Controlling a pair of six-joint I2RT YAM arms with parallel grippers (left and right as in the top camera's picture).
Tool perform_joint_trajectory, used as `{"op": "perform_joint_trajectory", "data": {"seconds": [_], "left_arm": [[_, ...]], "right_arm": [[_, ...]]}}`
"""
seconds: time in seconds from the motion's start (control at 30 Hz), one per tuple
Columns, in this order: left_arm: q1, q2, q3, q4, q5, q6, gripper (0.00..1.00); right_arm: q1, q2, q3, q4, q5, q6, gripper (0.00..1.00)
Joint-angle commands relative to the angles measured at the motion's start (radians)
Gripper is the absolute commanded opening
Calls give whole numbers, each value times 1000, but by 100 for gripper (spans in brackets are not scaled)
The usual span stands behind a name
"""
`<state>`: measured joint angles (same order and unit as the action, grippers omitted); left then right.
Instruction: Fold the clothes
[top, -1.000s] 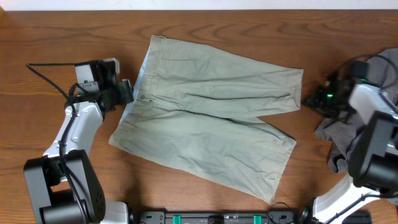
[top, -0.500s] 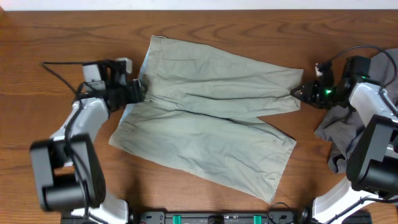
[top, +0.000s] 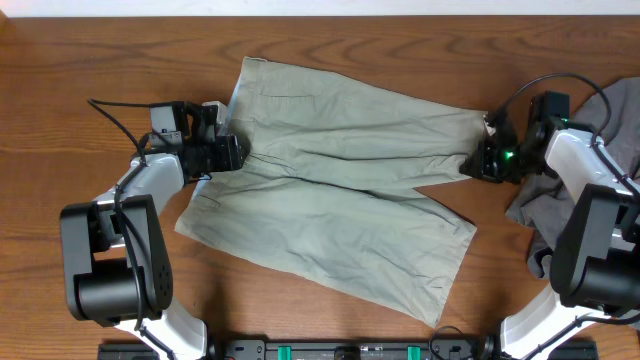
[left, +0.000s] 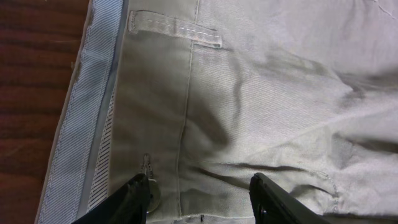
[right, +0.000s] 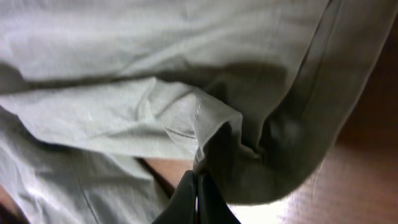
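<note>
Pale green shorts (top: 340, 190) lie spread flat on the wooden table, waistband at the left, legs pointing right. My left gripper (top: 232, 155) is over the waistband, open. In the left wrist view its fingers (left: 199, 199) straddle the fabric (left: 261, 93) beside the button (left: 153, 196). My right gripper (top: 478, 163) is at the hem of the upper leg. In the right wrist view its fingers (right: 198, 190) are shut and pinch a bunched fold of the hem (right: 217, 134).
A pile of dark grey clothing (top: 535, 215) lies at the right edge, under and behind the right arm. Bare wood table (top: 90, 60) surrounds the shorts. A black rail (top: 350, 350) runs along the front edge.
Both arms have moved inward onto the shorts: the left gripper from off the waistband onto it, the right gripper from the dark pile to the upper leg's hem, where it has shut.
</note>
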<state>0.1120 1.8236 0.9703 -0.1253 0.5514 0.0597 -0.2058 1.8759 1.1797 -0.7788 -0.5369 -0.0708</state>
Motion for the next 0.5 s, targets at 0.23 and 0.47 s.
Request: {"op": "perform_joint_trajectory", "data": {"seconds": [0.23, 0.47], "left_arm": [[0, 0, 3, 1, 13, 18, 54], [0, 0, 3, 12, 13, 18, 54]], "right_arm": [[8, -13, 2, -190, 323, 41, 1], [8, -13, 2, -274, 555, 240, 3]]}}
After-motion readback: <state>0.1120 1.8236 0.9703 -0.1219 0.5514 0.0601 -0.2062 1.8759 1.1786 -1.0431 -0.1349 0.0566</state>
